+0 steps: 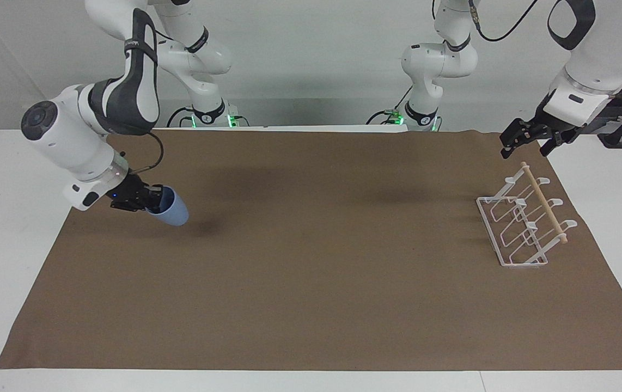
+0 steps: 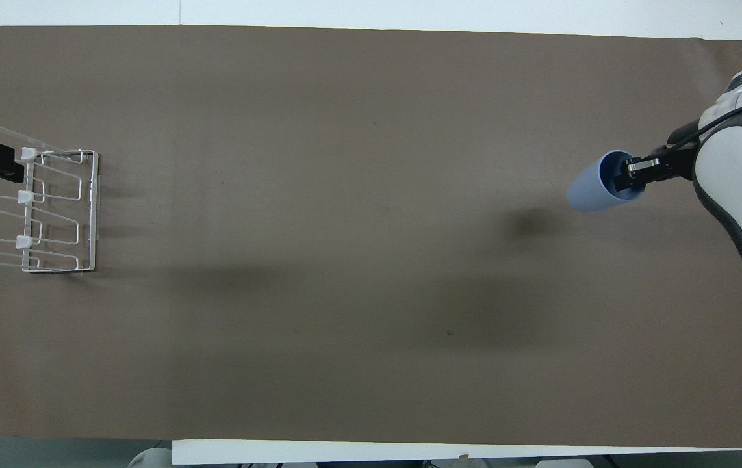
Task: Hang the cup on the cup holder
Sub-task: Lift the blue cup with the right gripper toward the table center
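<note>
Right gripper (image 1: 150,206) pinches the light-blue cup (image 1: 171,211) by its rim, one finger inside; cup tilted, clear of the brown mat (image 1: 311,305) at the right arm's end. Left gripper (image 1: 526,137) waits in the air by the white wire cup holder (image 1: 523,223) at the left arm's end, fingers spread

cup (image 1: 171,213) over mat's (image 1: 311,305) right-arm end, cup holder (image 1: 523,223) at left-arm end
</note>
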